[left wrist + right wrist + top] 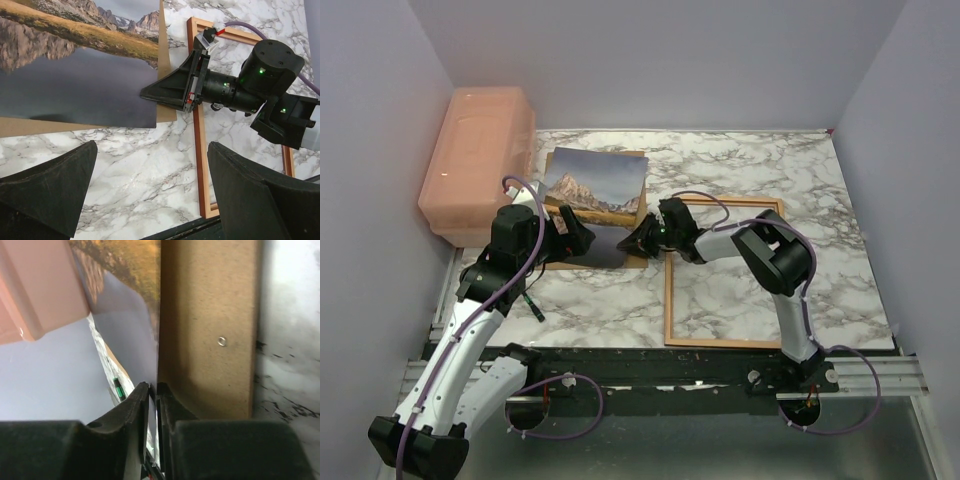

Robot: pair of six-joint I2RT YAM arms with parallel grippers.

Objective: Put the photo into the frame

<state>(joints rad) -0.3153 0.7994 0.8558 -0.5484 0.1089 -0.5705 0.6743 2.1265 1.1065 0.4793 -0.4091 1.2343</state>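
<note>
Your right gripper [152, 387] is pinched almost closed on the right edge of the photo [595, 195], which lies face up on the brown backing board [167, 60]. Your left gripper [150, 175] hangs wide open and empty near the photo's lower edge. The frame [720, 343] lies flat on the marble table [600, 310], just beside the board's right edge.

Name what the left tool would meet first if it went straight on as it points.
Probably the photo lying on the backing board; depth is unclear, so the board's edge could come first.
</note>
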